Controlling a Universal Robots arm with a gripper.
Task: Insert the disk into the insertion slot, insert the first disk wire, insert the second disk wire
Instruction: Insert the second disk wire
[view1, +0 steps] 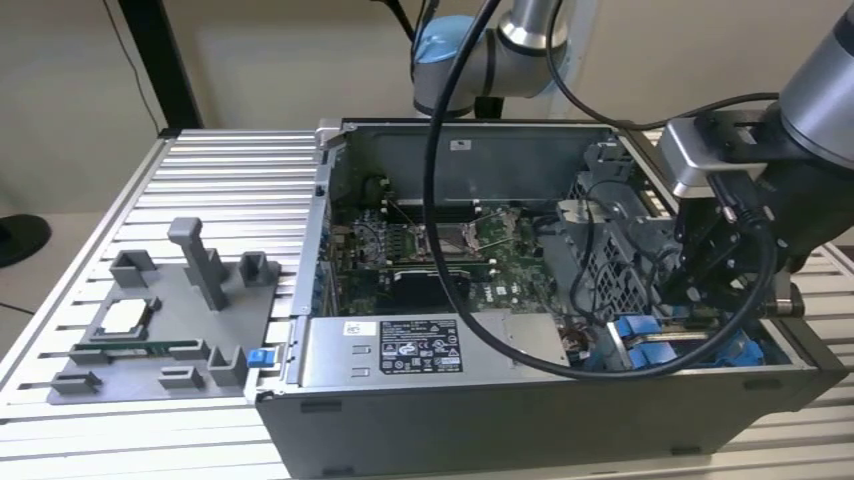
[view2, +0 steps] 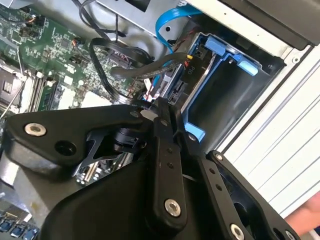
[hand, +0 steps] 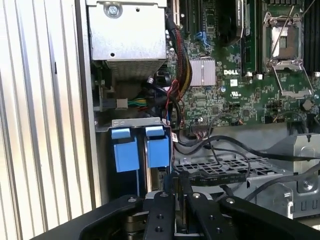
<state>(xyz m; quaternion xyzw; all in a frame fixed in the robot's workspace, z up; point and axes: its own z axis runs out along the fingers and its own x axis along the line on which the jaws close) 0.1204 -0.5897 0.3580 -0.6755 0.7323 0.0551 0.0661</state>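
Blue-framed hard drive sitting in its bay at the corner of the open computer case

The flat drive in its bright blue plastic carrier (view2: 197, 75) is lying inside the rectangular drive bay with blue rails and grey metal walls (view2: 227, 102), its connector edge facing the case interior. In the first wrist view, two blue plastic tabs (hand: 136, 147) are standing side by side at the bay's mouth. In the exterior view the blue carrier parts (view1: 654, 340) are showing at the case's near corner on that view's right.
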